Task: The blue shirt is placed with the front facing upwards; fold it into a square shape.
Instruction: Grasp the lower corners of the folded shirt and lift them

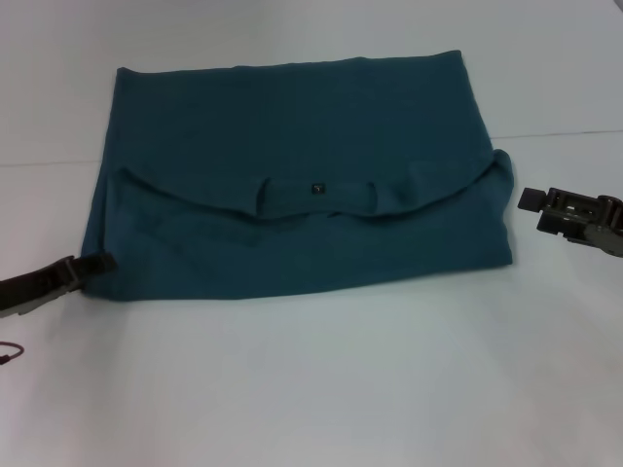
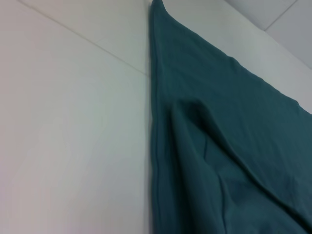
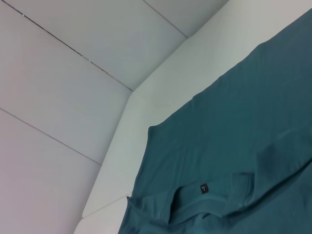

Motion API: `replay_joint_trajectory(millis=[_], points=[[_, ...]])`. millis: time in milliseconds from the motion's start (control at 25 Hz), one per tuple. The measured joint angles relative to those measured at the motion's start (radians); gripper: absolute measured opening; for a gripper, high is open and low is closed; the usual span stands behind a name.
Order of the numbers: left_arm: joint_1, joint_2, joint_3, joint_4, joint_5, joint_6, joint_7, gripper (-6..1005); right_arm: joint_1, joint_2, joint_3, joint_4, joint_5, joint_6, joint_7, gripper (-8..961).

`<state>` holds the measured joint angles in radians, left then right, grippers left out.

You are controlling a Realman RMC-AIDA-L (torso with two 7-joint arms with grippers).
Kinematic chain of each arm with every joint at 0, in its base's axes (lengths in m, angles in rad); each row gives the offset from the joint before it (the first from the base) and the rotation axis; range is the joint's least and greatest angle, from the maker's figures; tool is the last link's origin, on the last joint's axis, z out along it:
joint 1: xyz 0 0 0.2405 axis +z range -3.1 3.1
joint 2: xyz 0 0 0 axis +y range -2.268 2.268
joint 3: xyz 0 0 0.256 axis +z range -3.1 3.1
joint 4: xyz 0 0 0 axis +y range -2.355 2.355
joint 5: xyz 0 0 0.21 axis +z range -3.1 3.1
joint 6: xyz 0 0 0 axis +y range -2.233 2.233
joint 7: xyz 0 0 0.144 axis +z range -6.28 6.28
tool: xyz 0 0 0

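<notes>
Dark teal-blue cotton shirt (image 1: 292, 165), folded: chest print hidden. Small dark collar label (image 1: 315, 188): text too small to read. Left gripper (image 1: 92, 265) and right gripper (image 1: 531, 200): arms cut off by frame edges.

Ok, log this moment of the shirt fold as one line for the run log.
blue shirt: folded once, collar label up, print hidden | left gripper: at near-left corner | right gripper: just off right edge | square: not yet

The blue shirt (image 1: 292, 165) lay folded across the centre of the white table (image 1: 321, 389), collar label facing up. The left gripper (image 1: 92, 265) touched its lower-left corner. The right gripper (image 1: 531, 200) stood just beside its right edge, apart.
</notes>
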<state>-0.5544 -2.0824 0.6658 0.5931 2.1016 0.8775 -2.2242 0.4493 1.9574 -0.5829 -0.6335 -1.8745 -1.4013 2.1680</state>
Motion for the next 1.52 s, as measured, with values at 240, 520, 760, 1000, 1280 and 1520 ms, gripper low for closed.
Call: replay_joint_trajectory(millis=[240,520,760,1000,1280,1520], points=[[-0.012,-0.006,0.031,-0.002,0.000,0.010,-0.002,600,-0.001,0.001,0.006,0.000,0.000,-0.002,0.000,835],[-0.035,-0.010,0.042,-0.005,0.000,0.003,-0.002,597,-0.003,0.003,0.009,0.000,0.000,-0.002,-0.002,835],[-0.039,-0.010,0.044,-0.004,0.012,-0.007,-0.002,594,-0.003,0.003,0.011,0.000,0.000,-0.003,-0.002,835],[-0.039,-0.009,0.044,0.001,0.031,-0.014,0.005,593,-0.004,0.003,0.012,0.000,0.000,-0.004,-0.002,835],[-0.039,-0.013,0.044,0.024,0.097,-0.016,0.002,596,-0.004,0.003,0.014,0.000,0.001,-0.004,-0.002,835],[-0.039,-0.016,0.044,0.030,0.100,-0.020,0.000,554,-0.004,0.004,0.014,0.000,0.001,-0.004,-0.002,834]])
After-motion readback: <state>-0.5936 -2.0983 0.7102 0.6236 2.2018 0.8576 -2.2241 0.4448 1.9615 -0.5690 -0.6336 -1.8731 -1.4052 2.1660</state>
